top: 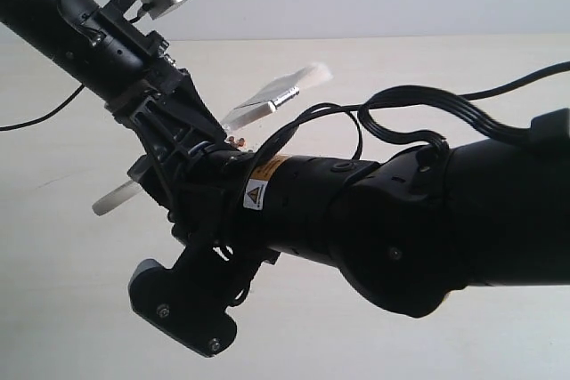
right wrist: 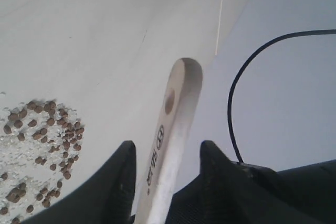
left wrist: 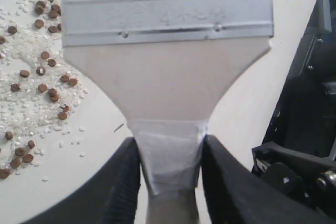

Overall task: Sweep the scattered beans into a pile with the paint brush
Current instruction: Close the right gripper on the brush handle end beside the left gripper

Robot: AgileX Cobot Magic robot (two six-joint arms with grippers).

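1. At the left of the exterior view, the left arm (top: 89,24) enters from the upper corner. The jaws of the left gripper (left wrist: 169,145) are clenched on the paint brush (left wrist: 168,82). We see both jaws pressed against the white tape (left wrist: 170,166) wrapped round the narrow part of the handle.

2. In the middle, the brush lies tilted between the two arms. The silver ferrule (top: 254,111) and the blurred white bristles (top: 307,76) point up and to the right, and the handle end points down and to the left.

3. The beans (left wrist: 43,87) lie on the desk (left wrist: 94,129), mixed with pale crumbs (left wrist: 26,108). They sit just beside the ferrule and the broad wooden face. A small dark sliver (left wrist: 119,127) lies apart from them.

4. At the right, the right arm (top: 427,211) reaches across the middle. The right gripper (right wrist: 167,148) straddles the handle end, where we see the hole (right wrist: 169,100). A gap shows between the handle and one jaw, so the jaws appear released, though the angle is poor. A black cable (right wrist: 233,93) loops beside them.
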